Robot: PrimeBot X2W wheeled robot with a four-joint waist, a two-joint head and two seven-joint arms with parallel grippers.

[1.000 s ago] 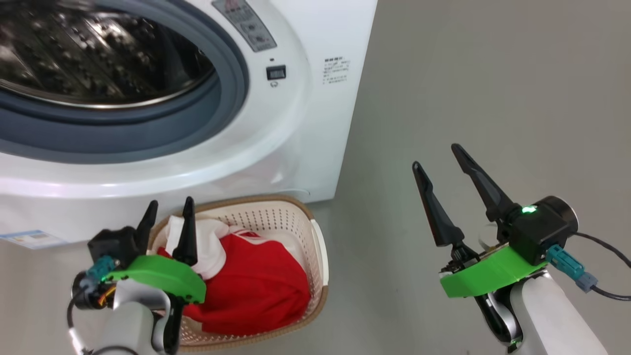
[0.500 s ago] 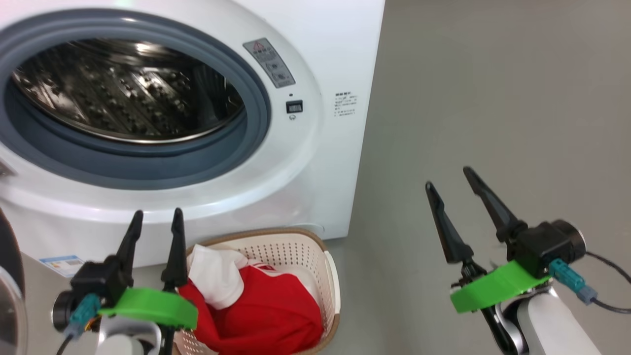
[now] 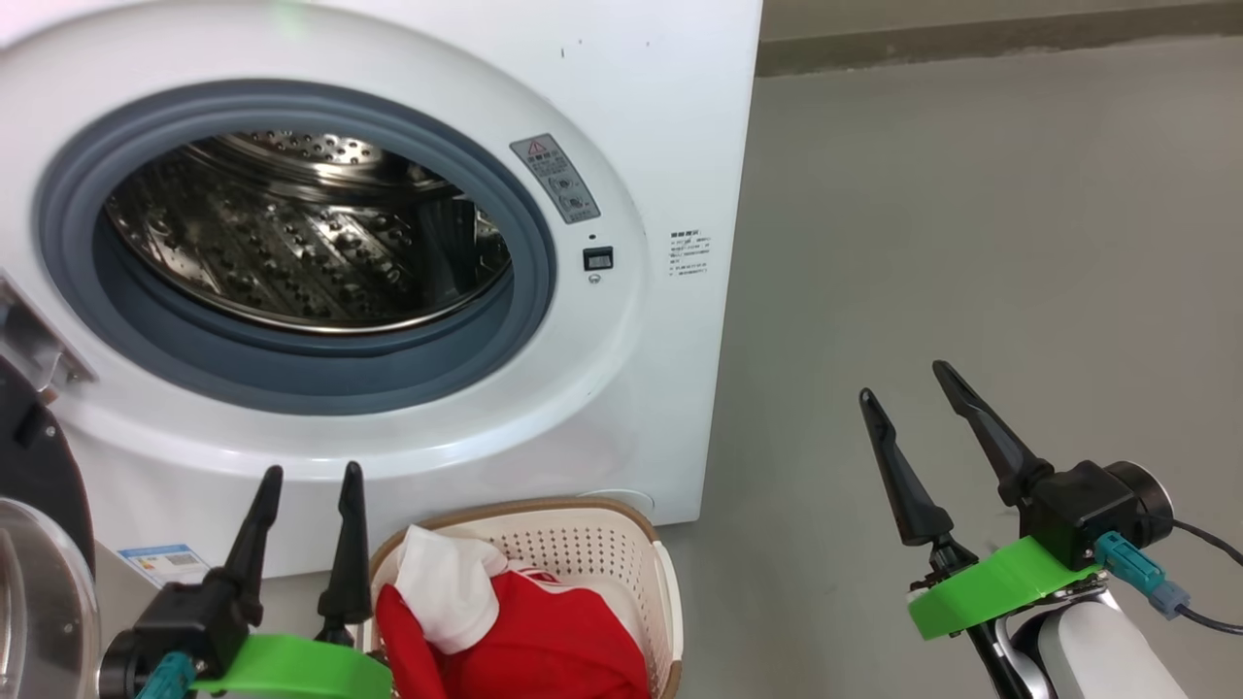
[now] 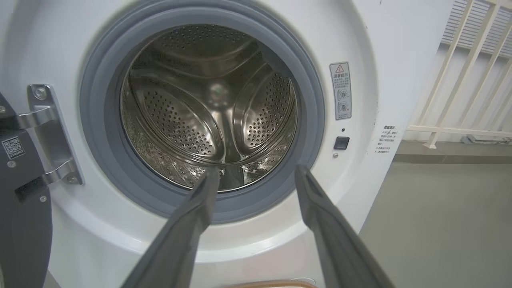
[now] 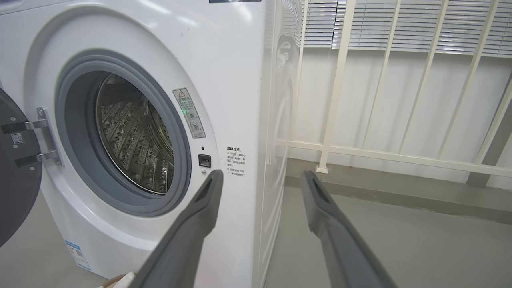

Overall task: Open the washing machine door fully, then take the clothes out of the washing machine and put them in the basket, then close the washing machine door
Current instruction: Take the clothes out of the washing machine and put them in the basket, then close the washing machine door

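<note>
The white washing machine (image 3: 660,116) stands open, its steel drum (image 3: 301,243) bare inside the grey ring. Its door (image 3: 34,544) hangs swung out at the far left, black rim and glass bowl partly in view, also the door (image 5: 16,168) in the right wrist view. Red and white clothes (image 3: 524,641) lie in the cream basket (image 3: 583,544) on the floor before the machine. My left gripper (image 3: 309,472) is open and holds nothing, just left of the basket, fingers toward the drum (image 4: 208,108). My right gripper (image 3: 908,381) is open over bare floor to the right.
Grey floor (image 3: 971,243) stretches right of the machine. A white railing (image 5: 380,100) and wall stand behind it. A blue label (image 3: 160,561) sits at the machine's lower left corner. A cable trails from my right wrist (image 3: 1194,602).
The head camera has tilted up, so machine and basket slid down the picture and the door came into view at left. The left gripper drew back left off the clothes.
</note>
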